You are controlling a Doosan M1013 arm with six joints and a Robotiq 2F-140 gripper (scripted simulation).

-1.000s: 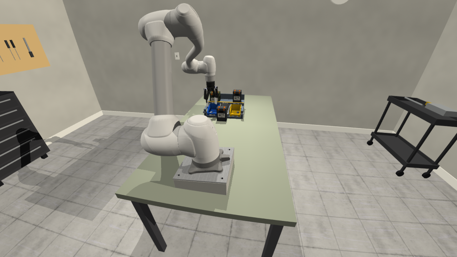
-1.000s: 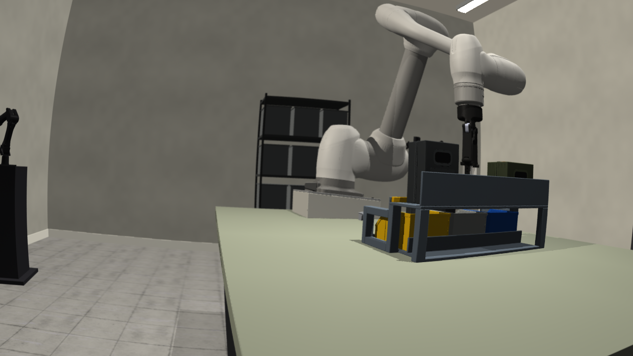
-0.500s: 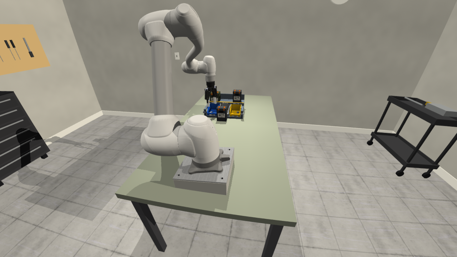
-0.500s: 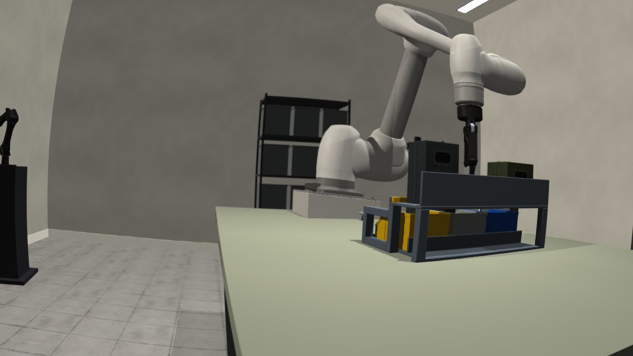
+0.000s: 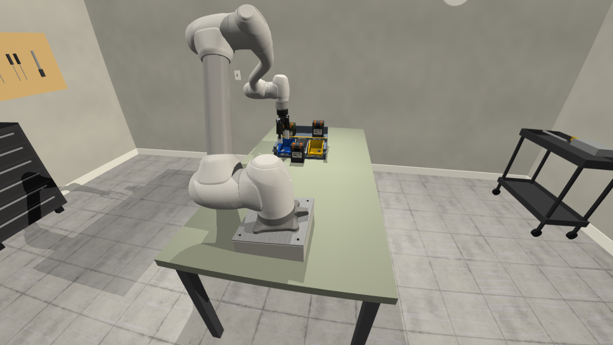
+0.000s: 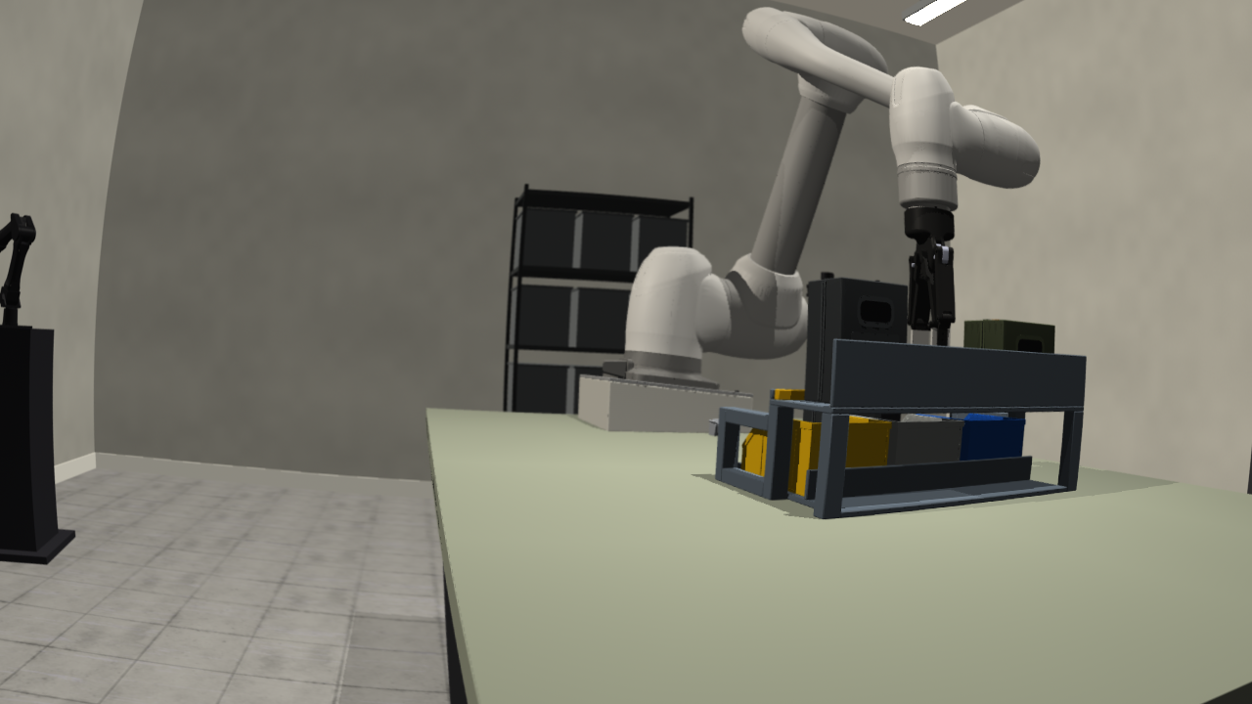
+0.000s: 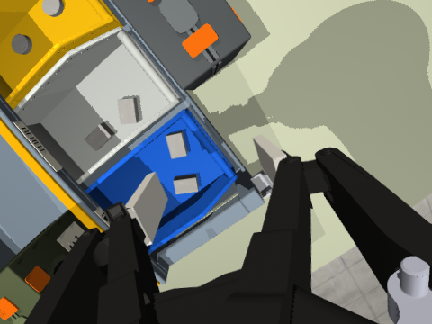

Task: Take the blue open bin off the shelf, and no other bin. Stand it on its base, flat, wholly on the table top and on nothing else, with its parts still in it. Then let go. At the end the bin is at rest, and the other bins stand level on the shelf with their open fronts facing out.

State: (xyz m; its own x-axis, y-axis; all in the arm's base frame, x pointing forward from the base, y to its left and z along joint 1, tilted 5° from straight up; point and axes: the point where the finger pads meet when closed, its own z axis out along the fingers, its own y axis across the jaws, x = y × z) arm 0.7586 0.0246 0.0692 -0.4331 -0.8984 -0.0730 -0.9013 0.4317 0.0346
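Your step: pre-grasp; gripper (image 5: 283, 140) (image 6: 927, 339) (image 7: 208, 169), spread, above blue bin (image 5: 285, 147) (image 6: 993, 437) (image 7: 157, 167), shelf at table's (image 5: 343, 189) (image 6: 665, 560) (image 7: 288, 108) far edge; next, align fingers, then lower.

The gripper (image 5: 283, 137) (image 6: 927, 336) (image 7: 208, 169) has turned about its axis.
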